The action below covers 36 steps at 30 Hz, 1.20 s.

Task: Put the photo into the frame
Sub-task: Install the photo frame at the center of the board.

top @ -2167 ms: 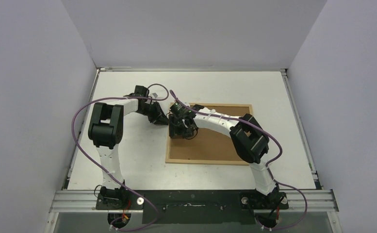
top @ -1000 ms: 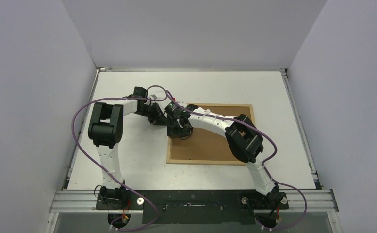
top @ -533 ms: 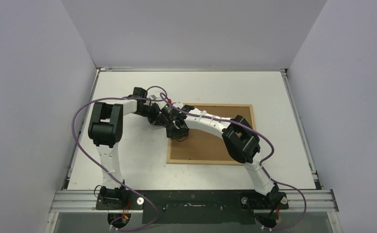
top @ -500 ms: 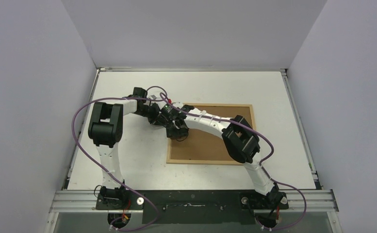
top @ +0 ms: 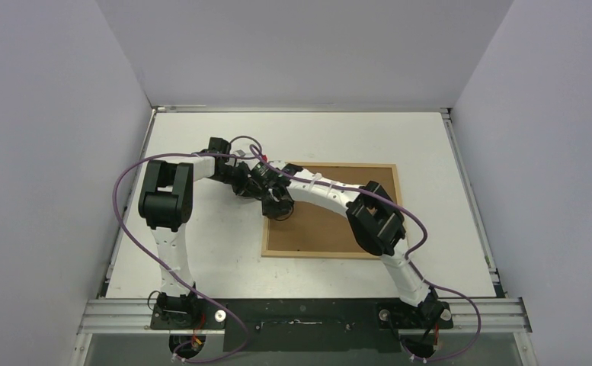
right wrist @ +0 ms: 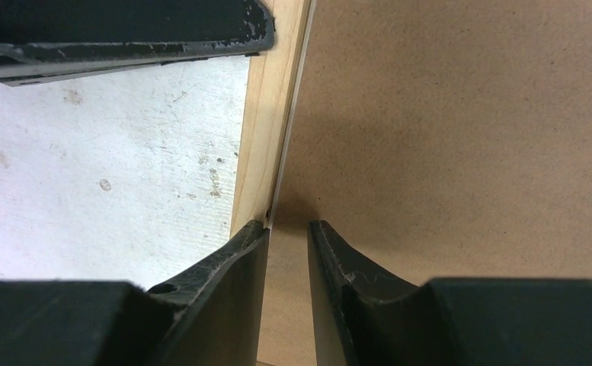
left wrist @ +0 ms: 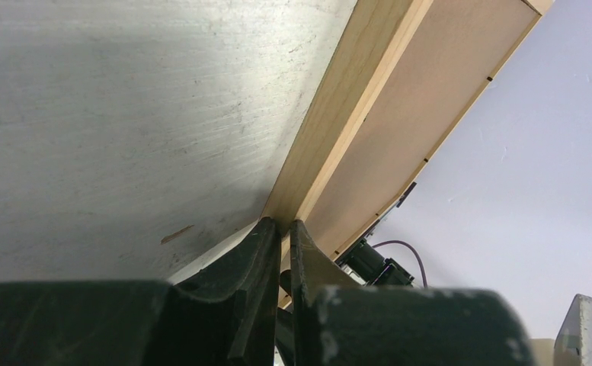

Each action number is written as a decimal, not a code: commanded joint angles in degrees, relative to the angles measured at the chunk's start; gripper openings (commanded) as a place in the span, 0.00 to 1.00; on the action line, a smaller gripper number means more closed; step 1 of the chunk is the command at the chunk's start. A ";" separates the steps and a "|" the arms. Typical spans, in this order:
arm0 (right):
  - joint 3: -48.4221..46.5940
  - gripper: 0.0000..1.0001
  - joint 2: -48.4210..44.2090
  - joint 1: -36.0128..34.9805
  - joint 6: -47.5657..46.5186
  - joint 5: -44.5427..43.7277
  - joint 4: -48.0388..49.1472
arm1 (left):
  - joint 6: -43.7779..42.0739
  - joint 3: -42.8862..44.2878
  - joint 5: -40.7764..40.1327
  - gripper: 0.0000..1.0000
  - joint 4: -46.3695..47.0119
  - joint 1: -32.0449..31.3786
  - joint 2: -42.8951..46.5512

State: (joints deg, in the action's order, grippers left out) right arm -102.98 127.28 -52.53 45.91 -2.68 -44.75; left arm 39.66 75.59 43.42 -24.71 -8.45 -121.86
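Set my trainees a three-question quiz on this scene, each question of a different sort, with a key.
1. True or false: the brown backing panel lies inside the frame.
2. The left gripper meets the frame at which edge, as the top view shows it? A left, B right, C near.
3. Fill in: the right gripper has its jaws ____, a narrow gap showing.
Key: 1 true; 2 A; 3 open.

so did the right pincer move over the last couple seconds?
Yes. In the top view the right pincer has shifted only slightly, staying at the left rail of the frame.
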 commanded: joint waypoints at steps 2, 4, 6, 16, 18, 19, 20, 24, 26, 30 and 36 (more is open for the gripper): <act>4.64 0.24 3.48 0.62 -0.20 -0.42 -1.72 | -1.95 -0.97 -6.42 0.07 -3.02 -0.12 -3.35; 5.21 0.21 3.32 0.80 -0.13 -0.08 -0.96 | -1.94 -0.97 -6.42 0.07 -3.09 -0.10 -3.37; 6.37 0.18 2.91 1.08 0.07 0.53 0.38 | -1.99 -0.97 -6.42 0.07 -3.15 -0.15 -3.48; 11.88 0.11 0.57 2.32 0.31 2.06 6.85 | -2.01 -1.01 -6.93 0.07 -3.79 0.12 -4.07; 13.30 0.11 -0.08 2.62 0.44 2.13 7.93 | -2.12 -0.91 -7.30 0.07 -4.21 0.26 -4.25; 13.85 0.11 -0.39 2.76 0.60 2.15 8.48 | -2.17 -0.90 -7.54 0.07 -4.51 0.24 -4.38; 14.40 0.11 -0.64 2.93 0.81 2.15 8.84 | -2.21 -0.89 -7.82 0.07 -4.82 0.30 -4.43; 16.04 0.11 -2.15 3.39 1.56 2.07 10.80 | -2.59 -0.50 -9.51 0.07 -6.37 0.27 -4.93; 16.56 0.11 -2.78 3.55 1.91 2.04 11.59 | -2.82 -0.34 -10.30 0.06 -7.24 0.34 -5.38; 16.99 0.12 -3.81 4.03 2.86 1.59 12.07 | -2.92 -0.18 -11.56 0.06 -8.60 0.42 -6.08; 17.85 0.11 -5.32 4.59 4.18 1.14 12.55 | -2.79 0.03 -12.55 0.06 -9.30 0.54 -6.80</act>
State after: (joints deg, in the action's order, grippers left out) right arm -88.47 120.62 -49.60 50.26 4.99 -28.27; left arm 39.83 77.69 44.29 -27.92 -8.03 -123.63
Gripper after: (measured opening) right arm 0.118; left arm 0.069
